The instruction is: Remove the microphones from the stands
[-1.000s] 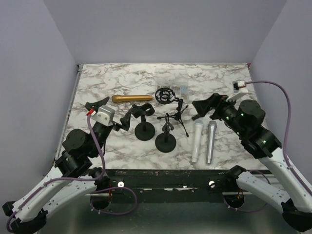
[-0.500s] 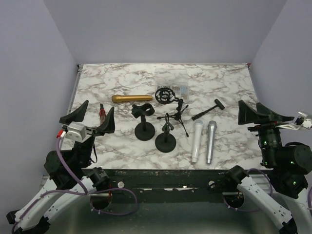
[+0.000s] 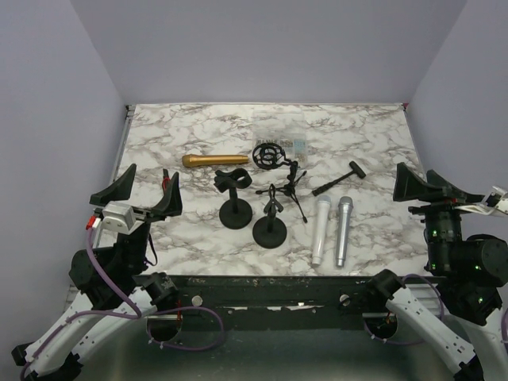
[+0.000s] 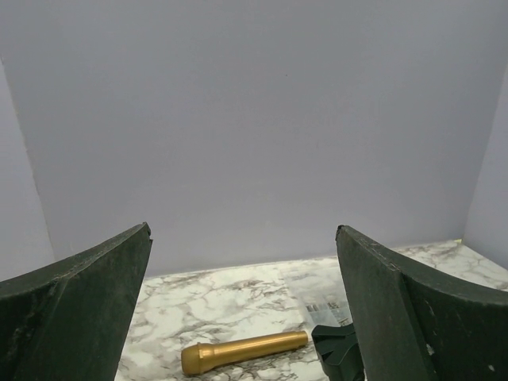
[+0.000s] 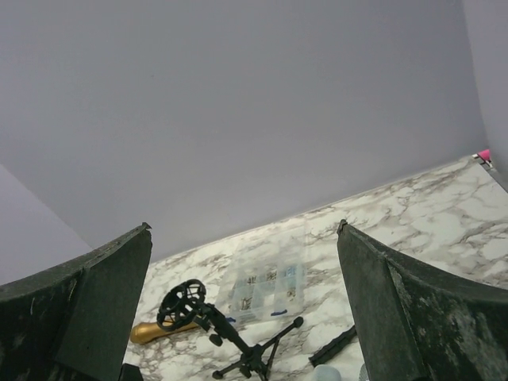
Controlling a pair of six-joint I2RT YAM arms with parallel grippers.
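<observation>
No microphone sits on a stand. A gold microphone [image 3: 214, 160] lies on the marble table, also in the left wrist view [image 4: 242, 352]. A white microphone [image 3: 320, 230] and a silver microphone [image 3: 343, 230] lie side by side right of centre. Two round-base stands [image 3: 236, 208] [image 3: 270, 228] have empty clips. A tripod stand with an empty shock mount [image 3: 279, 163] shows in the right wrist view [image 5: 238, 345]. My left gripper [image 3: 155, 173] [image 4: 243, 228] is open and empty at the near left. My right gripper [image 3: 414, 176] [image 5: 244, 225] is open and empty at the near right.
A clear plastic box [image 3: 298, 145] [image 5: 266, 290] lies behind the tripod. A short black T-shaped piece [image 3: 341, 178] lies right of the tripod. A red-handled tool [image 3: 167, 182] lies by my left gripper. Grey walls close in the table on three sides.
Both arms have risen and moved outward, the left to the left and the right to the right. The left gripper left the stand area, the right uncovered the black piece. Both are open.
</observation>
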